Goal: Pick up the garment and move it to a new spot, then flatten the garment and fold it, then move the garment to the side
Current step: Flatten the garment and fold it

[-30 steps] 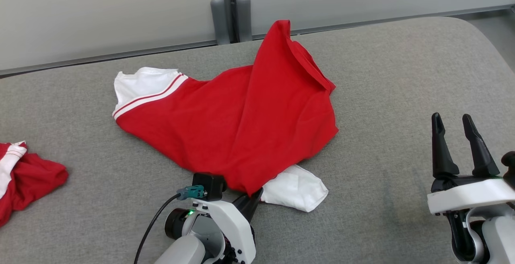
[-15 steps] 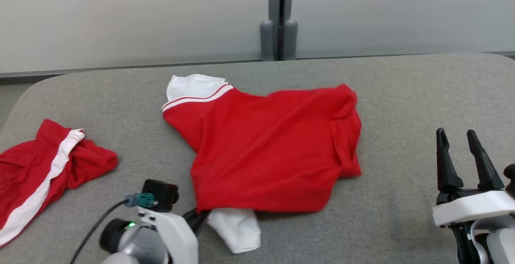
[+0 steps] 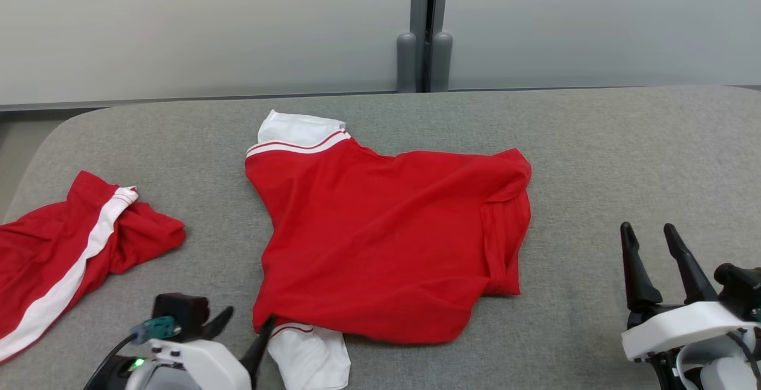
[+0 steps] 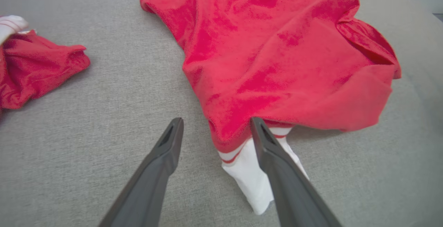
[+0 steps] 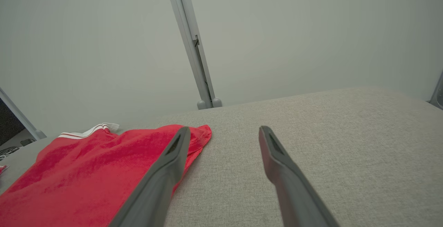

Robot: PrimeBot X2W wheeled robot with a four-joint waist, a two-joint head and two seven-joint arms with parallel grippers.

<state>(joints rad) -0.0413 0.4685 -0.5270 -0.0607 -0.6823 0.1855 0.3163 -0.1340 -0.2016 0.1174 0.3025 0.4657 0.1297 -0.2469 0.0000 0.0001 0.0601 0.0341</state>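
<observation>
From the head view, you see the red garment [image 3: 380,241] spread in the middle of the grey surface [image 3: 624,152]. The left claw [image 3: 250,315] is at its near-left corner and the right claw [image 3: 647,227] is well apart at the near right. A second red garment [image 3: 71,241] lies at the far left.

In the left wrist view, your left claw [image 4: 216,120] has its fingers spread and grips nothing. The hem lies between them, with the white sleeve [image 4: 252,171] beside the right finger.

In the right wrist view, your right claw [image 5: 224,128] is spread wide and empty over bare surface, with the garment to its left.
</observation>
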